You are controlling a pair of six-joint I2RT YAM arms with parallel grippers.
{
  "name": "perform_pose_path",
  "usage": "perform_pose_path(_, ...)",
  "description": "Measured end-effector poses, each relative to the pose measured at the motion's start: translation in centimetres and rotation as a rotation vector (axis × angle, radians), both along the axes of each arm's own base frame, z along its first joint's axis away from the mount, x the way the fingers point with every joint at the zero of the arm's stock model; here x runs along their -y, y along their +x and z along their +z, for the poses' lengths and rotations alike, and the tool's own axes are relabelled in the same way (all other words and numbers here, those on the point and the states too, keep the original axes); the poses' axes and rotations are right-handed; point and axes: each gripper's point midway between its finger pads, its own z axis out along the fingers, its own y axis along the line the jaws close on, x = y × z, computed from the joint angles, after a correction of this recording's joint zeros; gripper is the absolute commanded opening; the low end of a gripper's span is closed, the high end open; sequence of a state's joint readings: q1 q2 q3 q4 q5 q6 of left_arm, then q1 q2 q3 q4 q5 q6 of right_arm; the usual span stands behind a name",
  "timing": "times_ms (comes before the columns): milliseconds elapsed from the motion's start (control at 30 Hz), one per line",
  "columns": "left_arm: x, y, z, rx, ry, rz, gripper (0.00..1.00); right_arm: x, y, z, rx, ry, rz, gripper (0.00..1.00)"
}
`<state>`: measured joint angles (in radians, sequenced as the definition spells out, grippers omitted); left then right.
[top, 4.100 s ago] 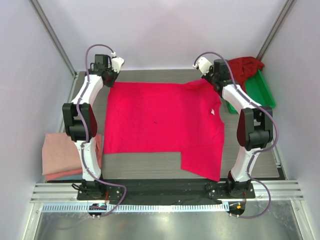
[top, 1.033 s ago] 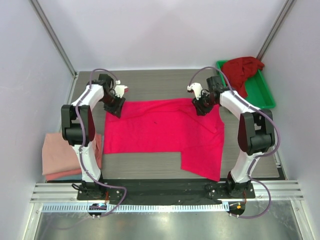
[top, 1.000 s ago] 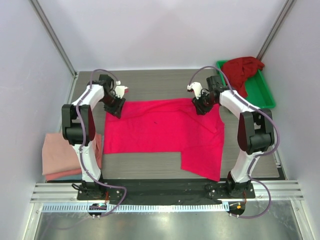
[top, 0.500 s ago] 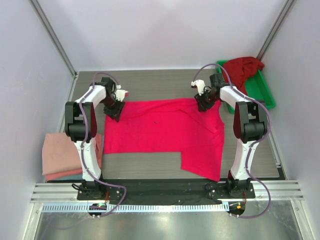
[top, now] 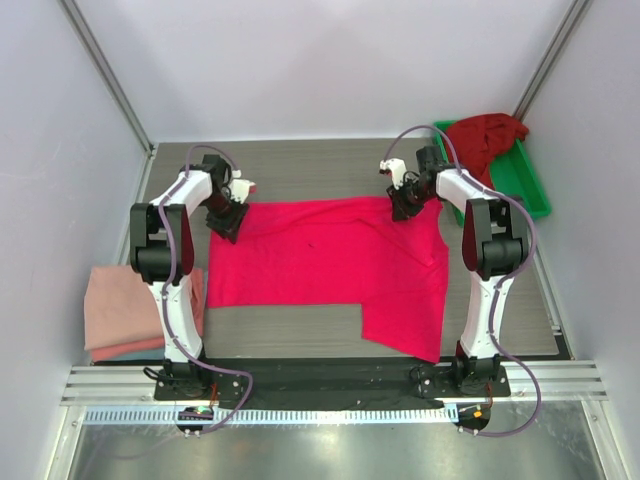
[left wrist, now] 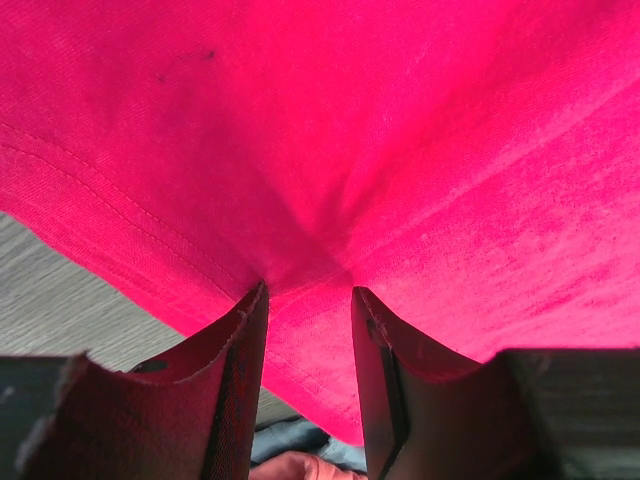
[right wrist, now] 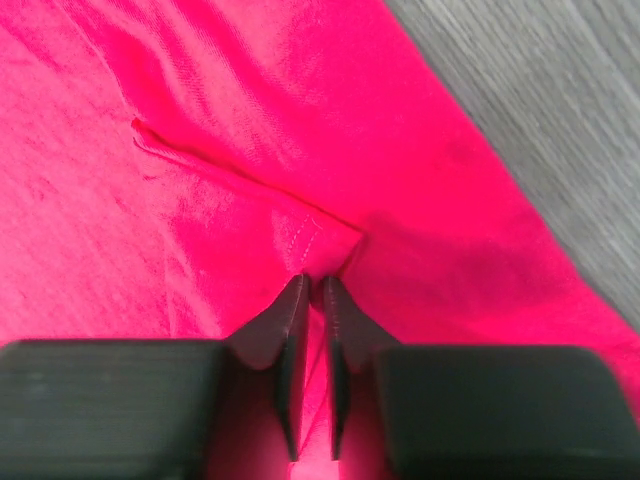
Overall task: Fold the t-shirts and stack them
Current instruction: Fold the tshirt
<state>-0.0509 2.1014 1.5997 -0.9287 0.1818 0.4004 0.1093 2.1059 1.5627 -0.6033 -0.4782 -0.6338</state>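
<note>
A bright pinkish-red t-shirt (top: 320, 255) lies flat in the middle of the table, with one sleeve sticking out at the near right. My left gripper (top: 228, 222) is down on its far left corner. In the left wrist view (left wrist: 308, 290) the jaws stand apart, with puckered cloth (left wrist: 400, 150) between the tips. My right gripper (top: 400, 205) sits on the far right corner. In the right wrist view (right wrist: 312, 280) the jaws are pinched nearly together on a small fold of cloth (right wrist: 310, 235). A darker crimson t-shirt (top: 485, 135) lies crumpled at the far right. Folded salmon-pink t-shirts (top: 115, 310) are stacked at the left.
A green tray (top: 525, 185) at the far right holds the crimson shirt. Grey tabletop (top: 300, 165) shows beyond the spread shirt and along its near edge. Pale walls and metal posts (top: 105, 75) close in the table on three sides.
The right jaws are closing down on the cloth. Both arms have moved down and toward the near edge. Four seconds ago the shirt's far edge lay further back, with both grippers at it.
</note>
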Motion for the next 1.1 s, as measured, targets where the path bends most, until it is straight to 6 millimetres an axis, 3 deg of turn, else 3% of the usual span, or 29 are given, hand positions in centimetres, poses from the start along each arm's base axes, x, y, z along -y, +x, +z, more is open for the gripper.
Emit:
perform_pose_path(200, -0.1, 0.0, 0.0, 0.001, 0.006, 0.001, 0.4, -0.1, -0.2, -0.1, -0.01, 0.006, 0.001, 0.01)
perform_pose_path(467, -0.2, 0.1, 0.0, 0.004, 0.013, 0.0, 0.4, -0.7, -1.1, 1.0, -0.01, 0.022, 0.016, 0.01)
perform_pose_path(567, -0.4, 0.2, 0.1, 0.006, 0.019, -0.001, 0.41, -1.9, -3.3, 3.2, 0.01, 0.024, 0.051, 0.01)
perform_pose_path(667, -0.5, 0.2, 0.1, 0.009, 0.025, -0.003, 0.42, -4.8, -6.7, 5.9, 0.05, 0.024, 0.128, 0.12)
perform_pose_path(700, -0.6, 0.3, 0.1, 0.01, 0.026, -0.003, 0.42, -6.3, -8.3, 6.7, 0.064, 0.025, 0.167, 0.23)
perform_pose_path(767, -0.7, 0.4, 0.2, 0.014, 0.028, -0.003, 0.42, -8.6, -11.3, 7.3, 0.059, 0.038, 0.219, 0.32)
perform_pose_path(833, -0.9, 0.6, 0.4, 0.021, 0.03, -0.004, 0.42, -10.4, -14.3, 7.2, 0.039, 0.046, 0.269, 0.33)
perform_pose_path(900, -1.1, 0.8, 0.5, 0.028, 0.03, -0.004, 0.42, -10.2, -15.7, 6.5, 0.01, 0.024, 0.268, 0.33)
perform_pose_path(1000, -1.3, 1.2, 0.9, 0.037, 0.03, -0.001, 0.42, -7.8, -13.9, 6.2, 0.014, -0.017, 0.183, 0.33)
perform_pose_path(1100, -1.5, 1.5, 1.3, 0.048, 0.029, 0.003, 0.42, -3.6, -8.7, 7.2, 0.047, -0.029, 0.019, 0.33)
